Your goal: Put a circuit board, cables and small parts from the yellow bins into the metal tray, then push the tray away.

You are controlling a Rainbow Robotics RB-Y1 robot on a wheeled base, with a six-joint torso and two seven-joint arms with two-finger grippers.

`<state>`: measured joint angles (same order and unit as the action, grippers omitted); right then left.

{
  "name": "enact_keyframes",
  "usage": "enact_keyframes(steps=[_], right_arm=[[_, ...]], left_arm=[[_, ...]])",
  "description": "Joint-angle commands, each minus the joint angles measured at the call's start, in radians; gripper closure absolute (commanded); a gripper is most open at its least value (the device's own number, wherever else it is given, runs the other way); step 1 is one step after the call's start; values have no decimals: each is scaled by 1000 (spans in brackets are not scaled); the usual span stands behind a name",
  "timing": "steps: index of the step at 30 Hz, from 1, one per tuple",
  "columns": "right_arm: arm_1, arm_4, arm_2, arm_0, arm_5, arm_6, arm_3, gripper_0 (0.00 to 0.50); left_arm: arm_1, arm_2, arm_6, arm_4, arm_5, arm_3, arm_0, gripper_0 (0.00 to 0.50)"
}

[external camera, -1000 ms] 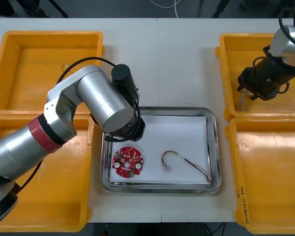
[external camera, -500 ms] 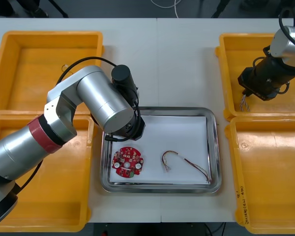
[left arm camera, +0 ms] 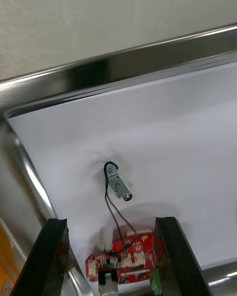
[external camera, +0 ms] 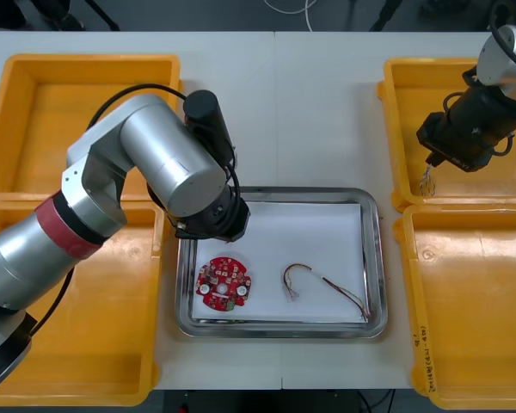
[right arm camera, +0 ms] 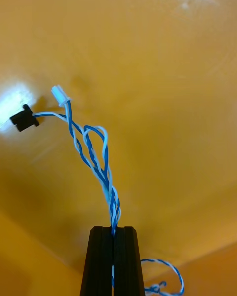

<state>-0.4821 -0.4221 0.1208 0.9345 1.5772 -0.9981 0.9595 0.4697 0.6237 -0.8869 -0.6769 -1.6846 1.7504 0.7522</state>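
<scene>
— Over the far right yellow bin (external camera: 408,90), entry one: your right gripper (right arm camera: 113,229) has its fingers pressed together on the twisted blue and white cable (right arm camera: 94,153).
— Confirmed. Your cable rises out of those closed fingers as one twisted strand, opens into a loop, and ends in a black plug (right arm camera: 23,118) and a white plug (right arm camera: 60,94). Another curl of it shows beside the base of the fingers. Whether any end touches the bin floor, I cannot tell.
— Entry two: your left gripper (left arm camera: 109,222) hangs over the left end of the metal tray (external camera: 301,193), fingers spread wide, nothing held between them.
— Agreed. Just on its near side you have the round red circuit board (external camera: 224,284), flat on the tray's white inside, close to the left rim.
— Past the board, toward the far rim, lies a small metal part (left arm camera: 118,187); a thin black cable (left arm camera: 116,214) runs from it back to the board's edge.
— Entry three: your red and yellow cable (external camera: 322,286) lies bent in the tray's right half, well apart from the board, one end near the right rim.
— And the tray itself?
— It stands on the counter (external camera: 310,103) between the near left bin (external camera: 112,344) and the near right bin (external camera: 464,301), its rims just beside theirs; your left arm (external camera: 86,224) crosses above the left side.
</scene>
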Motion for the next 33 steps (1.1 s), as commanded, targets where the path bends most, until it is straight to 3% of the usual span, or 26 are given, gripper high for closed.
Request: enact_keyframes(steps=[1,9,16,27,33], right_arm=[[-15,16,25,-5,75,30,97,500],[-29,29,96,-5,239,10,243,500],[-38,40,126,-5,343,-10,357,500],[-50,26,125,-46,343,-65,547,500],[-52,-10,123,-95,343,-174,654,500]], left_arm=[[18,-85,77,-29,-90,77,56,0],[41,-231,49,-89,-235,89,113,0],[84,-331,20,-89,-235,87,136,0],[144,-443,-161,-81,-235,-8,161,0],[147,-486,-305,-18,-235,-114,188,0]])
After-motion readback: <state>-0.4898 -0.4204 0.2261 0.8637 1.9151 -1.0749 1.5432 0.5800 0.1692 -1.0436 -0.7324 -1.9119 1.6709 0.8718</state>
